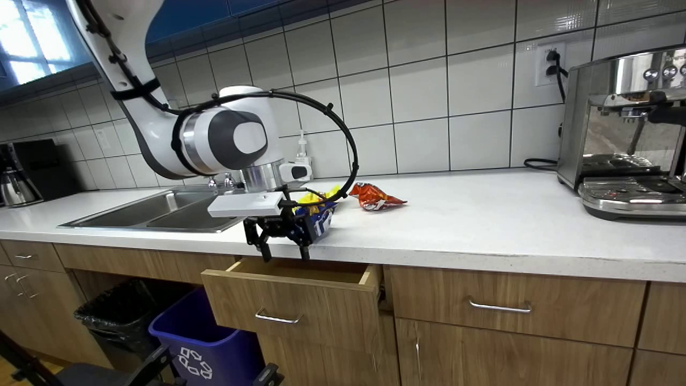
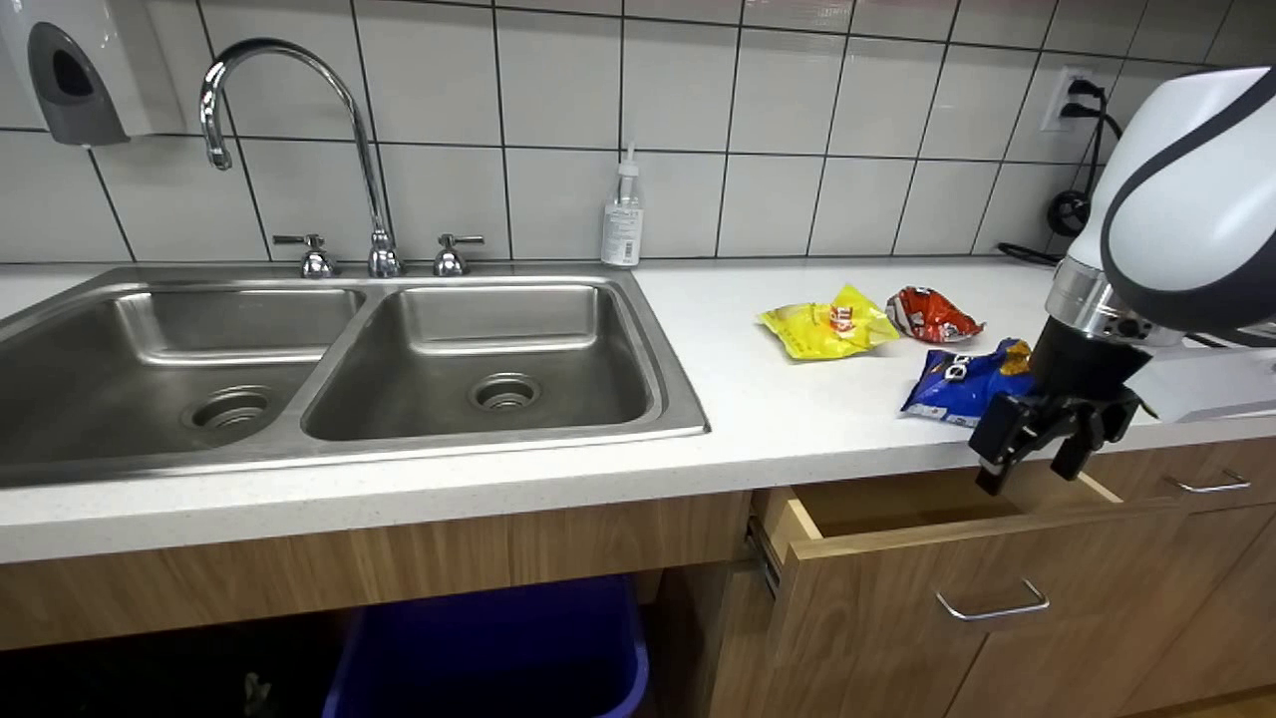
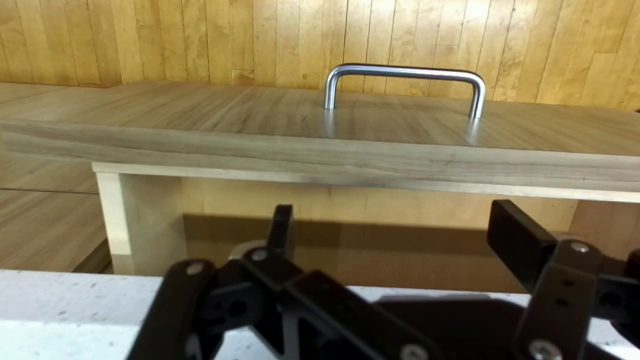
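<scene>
The gripper [image 2: 1028, 473] hangs over the drawer [image 1: 316, 308], bags [image 2: 952, 389] behind it on the counter [image 1: 471, 220].

We see a brown wooden drawer [image 1: 300, 295] sticking out, open, under the white countertop [image 1: 482, 230]. It has pale sides and a shiny handle [image 3: 405, 71].

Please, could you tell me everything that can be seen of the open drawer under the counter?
The drawer stands pulled out beneath the white countertop, its rear part hidden under it. The flat front looks like brown wood-grain board and carries a slim, U-shaped handle of shiny metal. The inner walls look like paler wood, partly in shadow; a metal runner shows along one side. The open gripper hangs over the opening, and no contact with the drawer is visible.
</scene>
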Controlling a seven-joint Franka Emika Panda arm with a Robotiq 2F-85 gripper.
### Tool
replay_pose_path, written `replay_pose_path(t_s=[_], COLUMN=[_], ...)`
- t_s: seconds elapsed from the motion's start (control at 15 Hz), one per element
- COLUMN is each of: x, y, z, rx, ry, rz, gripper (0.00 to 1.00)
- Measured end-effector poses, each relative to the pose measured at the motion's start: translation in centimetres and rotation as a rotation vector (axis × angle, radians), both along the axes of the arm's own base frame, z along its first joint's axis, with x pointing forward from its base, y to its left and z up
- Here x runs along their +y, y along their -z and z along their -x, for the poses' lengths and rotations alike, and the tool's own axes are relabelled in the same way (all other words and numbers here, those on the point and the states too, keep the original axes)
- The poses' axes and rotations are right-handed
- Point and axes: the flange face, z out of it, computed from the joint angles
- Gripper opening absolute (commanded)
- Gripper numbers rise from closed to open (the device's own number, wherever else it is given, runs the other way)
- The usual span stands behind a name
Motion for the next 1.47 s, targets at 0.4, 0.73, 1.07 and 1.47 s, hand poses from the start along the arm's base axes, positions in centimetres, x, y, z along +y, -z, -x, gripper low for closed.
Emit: replay_pose_path(t_s=[0.4,0.73,1.07,1.47], x=[0.0,0.0,-0.1,-0.7], y=[1.3,2.4,3.6,4.9], z=[-0.4,-0.4,-0.6,-0.5], rx=[-0.020,-0.030,-0.031,-0.018], ry=[0.020,0.038,0.050,0.061], rz=[0.005,0.006,0.008,0.015], gripper=[1.00,1.00,1.00,1.00])
